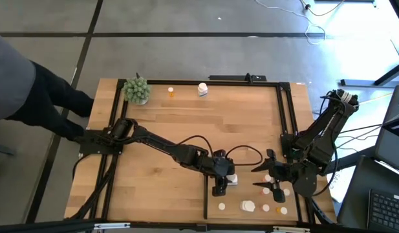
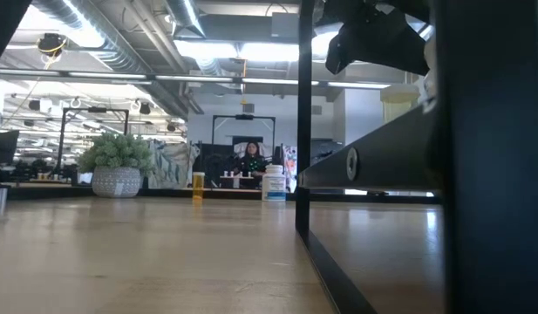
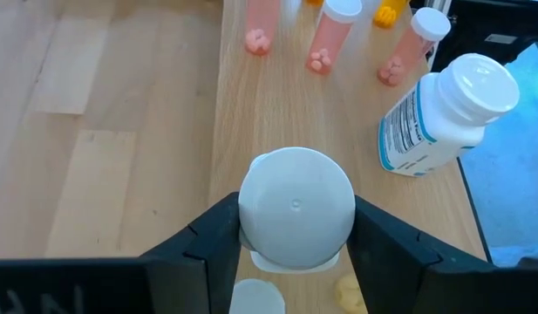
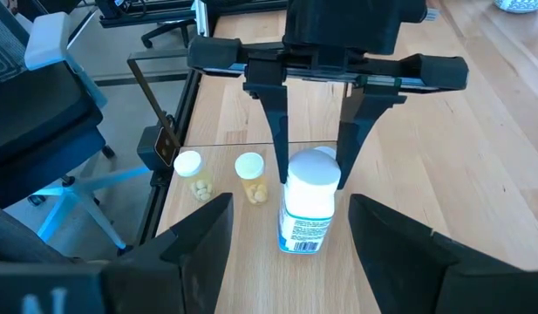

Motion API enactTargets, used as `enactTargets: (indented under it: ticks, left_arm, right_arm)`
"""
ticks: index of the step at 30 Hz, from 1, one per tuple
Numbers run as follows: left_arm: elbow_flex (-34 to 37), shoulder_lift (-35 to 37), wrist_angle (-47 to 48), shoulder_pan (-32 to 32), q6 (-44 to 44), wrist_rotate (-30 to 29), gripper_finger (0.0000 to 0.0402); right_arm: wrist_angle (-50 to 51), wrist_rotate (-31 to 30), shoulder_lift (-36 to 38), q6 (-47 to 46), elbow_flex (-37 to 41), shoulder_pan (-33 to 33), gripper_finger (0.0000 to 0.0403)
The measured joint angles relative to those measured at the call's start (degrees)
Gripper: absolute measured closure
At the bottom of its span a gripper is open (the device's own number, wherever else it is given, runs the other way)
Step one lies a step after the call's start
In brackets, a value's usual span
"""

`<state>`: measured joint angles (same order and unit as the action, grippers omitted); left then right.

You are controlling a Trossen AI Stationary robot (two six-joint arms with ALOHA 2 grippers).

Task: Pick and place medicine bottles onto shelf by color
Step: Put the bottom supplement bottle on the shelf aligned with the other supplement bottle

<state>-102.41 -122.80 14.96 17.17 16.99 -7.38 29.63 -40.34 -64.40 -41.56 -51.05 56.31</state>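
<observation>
— Pale wooden tabletop (image 1: 186, 129) is seen from above, with the light-wood shelf panel edged by a thin black strip (image 1: 251, 129) at its right. What is being handled?

— A small white round-capped plastic bottle (image 1: 231, 178) is bracketed by the left gripper (image 1: 220, 188) near the shelf's far edge. The right gripper (image 1: 269, 180) waits just beside it, over loose bottles.

— And at table height?

— Only a green spiky plant ball in a pot (image 2: 117, 163), an orange bottle (image 2: 198, 186) and a chunky white bottle (image 2: 274, 183) are shown far back.

— The left wrist view?

— The white cap (image 3: 296, 206) sits between part-open fingers (image 3: 207, 244); whether it is gripped cannot be told. It is judged light, stiff and smooth, best taken around the body below the cap. A labelled white bottle (image 3: 439, 118) and orange vials (image 3: 331, 35) crowd close and could be toppled.

— The right wrist view?

— Its own jaws stand wide and empty; that labelled bottle (image 4: 309, 205) stands between both grippers.
</observation>
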Motion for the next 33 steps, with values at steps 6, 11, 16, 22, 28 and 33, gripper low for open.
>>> enactTargets:
  ticks: [6,11,16,22,28,33]
  left_arm:
    - [0.0,0.0,0.0,0.0,0.0,-0.01,0.0227]
    - [0.0,0.0,0.0,0.0,0.33,-0.02,0.0227]
    - [0.0,0.0,0.0,0.0,0.43,-0.02,0.0226]
    - [0.0,0.0,0.02,0.0,0.42,-0.02,0.0226]
    - [0.0,0.0,0.04,0.0,-0.02,-0.04,0.0223]
    - [0.0,0.0,0.31,0.0,-0.1,-0.63,0.0184]
  right_arm:
    - [0.0,0.0,0.0,0.0,0.0,0.0,0.0173]
    - [0.0,0.0,0.0,0.0,0.0,0.0,0.0173]
    - [0.0,-0.02,0.0,0.0,-0.02,0.0,0.0173]
    - [-0.01,-0.02,0.0,0.0,-0.02,0.0,0.0173]
    - [0.0,-0.02,0.0,0.0,-0.02,0.0,0.0173]
    - [0.0,0.0,0.0,0.0,-0.02,0.0,0.0173]
